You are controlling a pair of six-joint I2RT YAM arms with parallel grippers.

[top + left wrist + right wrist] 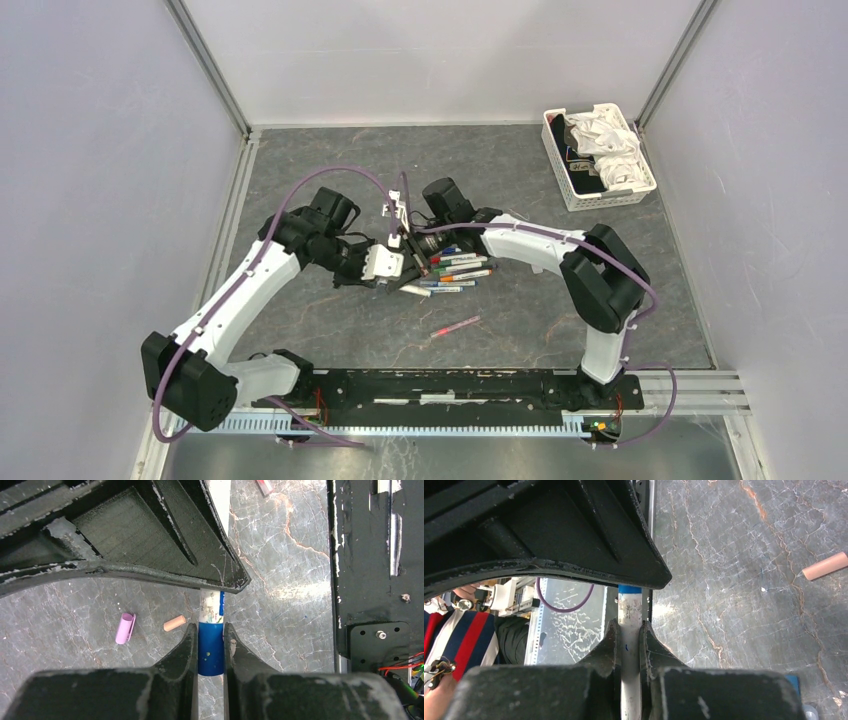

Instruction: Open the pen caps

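Note:
My left gripper (pixel 210 627) is shut on the blue pen cap (pixel 210 650) at the end of a white pen barrel (pixel 212 607). My right gripper (pixel 629 624) is shut on the same white barrel (pixel 630 640), whose blue end (pixel 630 588) shows past the upper finger. In the top view the two grippers meet (pixel 400 250) left of a pile of capped pens (pixel 456 270). A loose purple cap (pixel 124 628) and a loose orange cap (pixel 174 623) lie on the table left of the held pen. The orange cap also shows in the right wrist view (pixel 824 566).
A single pink pen (pixel 455 326) lies alone nearer the arm bases. A white slotted basket (pixel 640 190) with crumpled cloth stands at the back right. The black base rail (pixel 460 385) runs along the near edge. White walls enclose the grey marble table.

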